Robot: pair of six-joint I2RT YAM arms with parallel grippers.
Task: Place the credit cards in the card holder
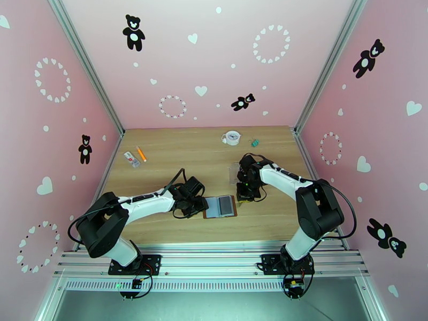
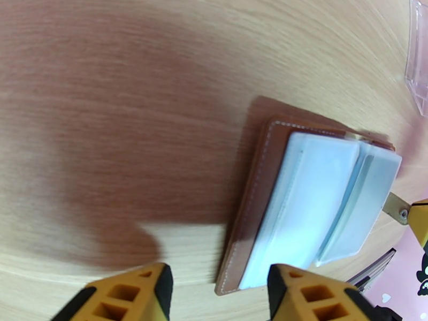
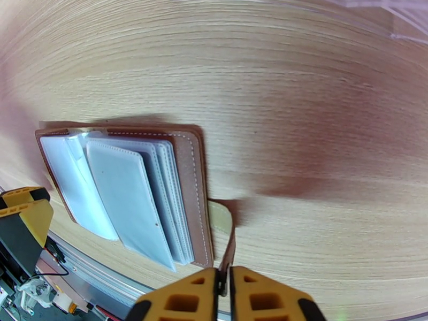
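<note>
The card holder lies open on the table, a brown leather wallet with pale clear sleeves facing up. My left gripper is open at the wallet's left edge, with the near corner between its yellow fingers. In the top view the left gripper touches that edge. At the wallet's right side, my right gripper is shut on the snap strap; the top view has the right gripper there too. I cannot make out any credit cards; they are hidden or out of view.
A stiff clear plastic tray lies just behind the right gripper, its edge also visible. At the back stand a small white round object and a green item. An orange pen and a small packet lie back left.
</note>
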